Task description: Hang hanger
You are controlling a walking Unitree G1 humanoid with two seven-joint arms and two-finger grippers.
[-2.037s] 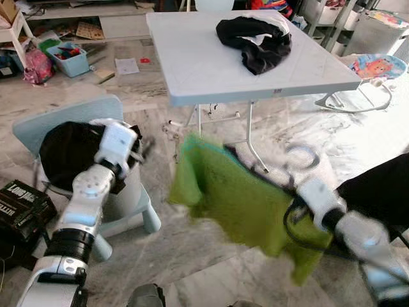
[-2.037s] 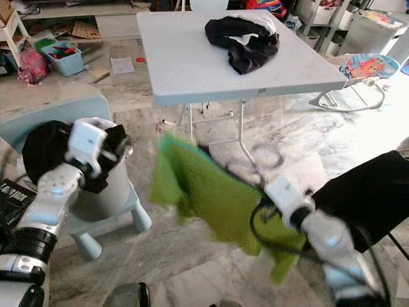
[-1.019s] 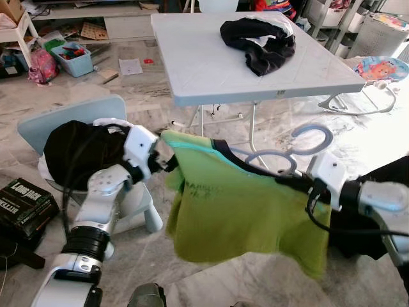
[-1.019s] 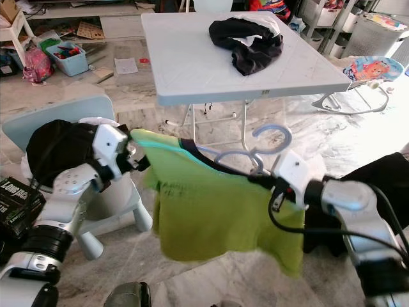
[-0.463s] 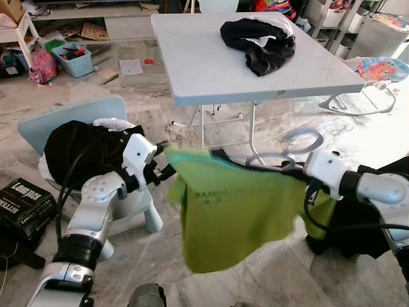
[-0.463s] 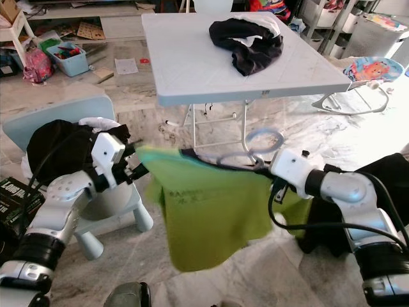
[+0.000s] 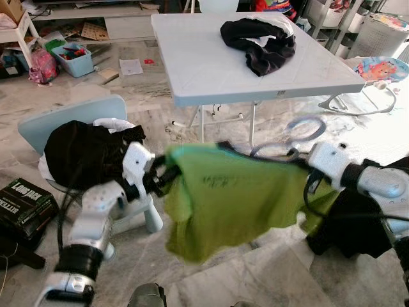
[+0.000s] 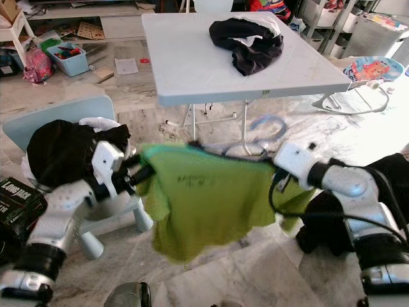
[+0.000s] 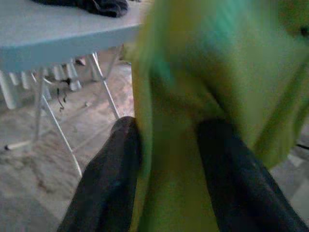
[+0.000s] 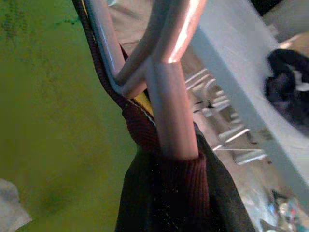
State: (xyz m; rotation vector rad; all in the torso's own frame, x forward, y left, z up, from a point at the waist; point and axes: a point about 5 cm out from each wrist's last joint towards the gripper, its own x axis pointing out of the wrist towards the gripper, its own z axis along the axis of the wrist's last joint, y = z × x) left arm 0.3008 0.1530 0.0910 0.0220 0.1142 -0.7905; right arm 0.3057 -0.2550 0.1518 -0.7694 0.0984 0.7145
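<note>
Green shirt [image 7: 236, 198] on a pale hanger [image 7: 291, 137] hangs in the air between both arms, in front of the white surface [image 7: 211, 64], which carries a black garment [image 7: 259, 41]. Left hand [image 9: 166, 159] has the shirt's shoulder edge between its two open fingers [image 9: 108, 183]. Right hand [image 10: 164, 159] is clamped on the hanger's neck through the dark collar [image 10: 140, 128].

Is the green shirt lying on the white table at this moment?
No, the green shirt hangs in the air between the left gripper and the right gripper, in front of the white table, which carries a black garment.
</note>
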